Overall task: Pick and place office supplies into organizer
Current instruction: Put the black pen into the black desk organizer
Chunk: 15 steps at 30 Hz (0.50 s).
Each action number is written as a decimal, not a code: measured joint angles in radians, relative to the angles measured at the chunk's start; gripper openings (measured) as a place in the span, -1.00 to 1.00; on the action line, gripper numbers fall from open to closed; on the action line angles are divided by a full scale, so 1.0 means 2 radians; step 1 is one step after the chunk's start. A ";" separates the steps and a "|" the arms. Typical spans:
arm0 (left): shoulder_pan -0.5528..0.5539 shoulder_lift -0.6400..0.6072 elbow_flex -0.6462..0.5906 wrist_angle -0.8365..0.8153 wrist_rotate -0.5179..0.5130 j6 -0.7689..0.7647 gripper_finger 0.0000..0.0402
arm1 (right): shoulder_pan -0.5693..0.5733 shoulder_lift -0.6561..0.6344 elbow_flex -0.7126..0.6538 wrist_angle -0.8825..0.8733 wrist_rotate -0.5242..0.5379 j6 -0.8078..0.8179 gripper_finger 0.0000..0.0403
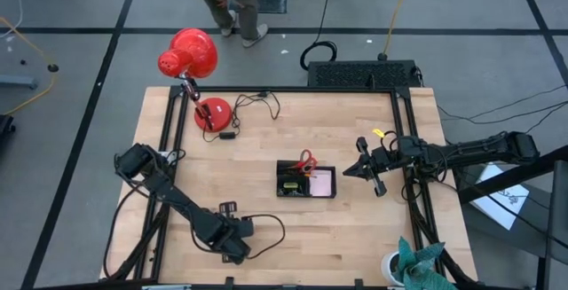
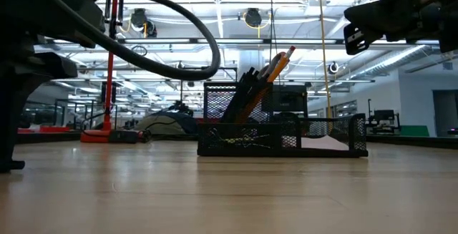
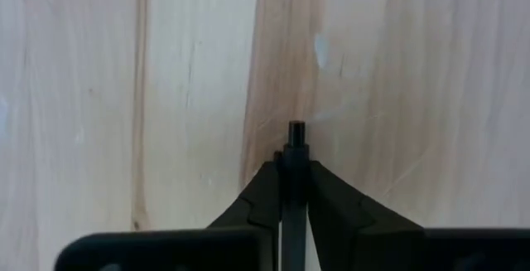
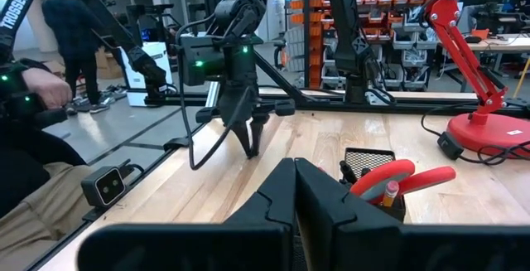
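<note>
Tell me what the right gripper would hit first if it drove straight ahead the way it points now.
Probably the organizer. The right gripper, shut and raised, points across the table at it, though it may be high enough to pass over the red-handled scissors toward the left gripper.

Pencils [image 2: 275,66] upright in mesh organizer [image 2: 283,137]

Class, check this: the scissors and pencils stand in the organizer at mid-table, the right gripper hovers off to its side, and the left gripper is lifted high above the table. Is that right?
Not quite. The left gripper is down at the table, shut, as the left wrist and high views show. The rest holds: scissors and pencils stand in the organizer, and the right gripper hovers beside it.
</note>
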 joint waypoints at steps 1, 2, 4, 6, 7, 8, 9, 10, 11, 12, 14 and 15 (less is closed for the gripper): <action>-0.001 0.000 0.000 0.000 -0.004 0.005 -0.79 | 0.000 0.000 0.000 0.000 0.000 0.000 -1.00; -0.002 -0.001 0.000 0.000 -0.009 0.011 -0.80 | 0.000 0.000 0.000 0.000 0.000 0.000 -1.00; -0.005 -0.003 -0.002 0.004 -0.020 0.023 -0.78 | 0.000 0.000 0.000 0.000 0.000 0.000 -1.00; -0.005 -0.009 -0.005 0.012 -0.037 0.038 -0.74 | 0.000 0.000 0.000 0.000 0.000 0.000 -1.00; -0.006 -0.013 -0.007 0.018 -0.050 0.042 -0.73 | 0.000 0.000 0.000 0.000 0.000 0.000 -1.00; -0.007 -0.018 -0.008 0.028 -0.075 0.045 -0.73 | 0.000 0.000 0.000 0.000 0.000 0.000 -1.00; -0.006 -0.022 -0.008 0.037 -0.111 0.047 -0.73 | 0.000 0.000 0.000 0.000 0.000 0.000 -1.00; -0.004 -0.024 -0.009 0.041 -0.142 0.050 -0.73 | 0.000 0.000 0.000 0.000 0.000 0.000 -1.00; -0.003 -0.027 -0.010 0.041 -0.172 0.052 -0.73 | 0.000 0.000 0.000 0.001 0.000 0.000 -1.00; -0.002 -0.033 -0.011 0.041 -0.203 0.056 -0.74 | 0.000 0.000 -0.001 0.004 0.000 0.000 -1.00; -0.003 -0.043 -0.007 0.066 -0.257 0.074 -0.77 | 0.000 0.000 -0.001 0.004 0.000 0.000 -1.00; -0.001 -0.044 -0.007 0.074 -0.277 0.087 -0.78 | 0.000 0.001 -0.001 0.006 0.000 0.000 -1.00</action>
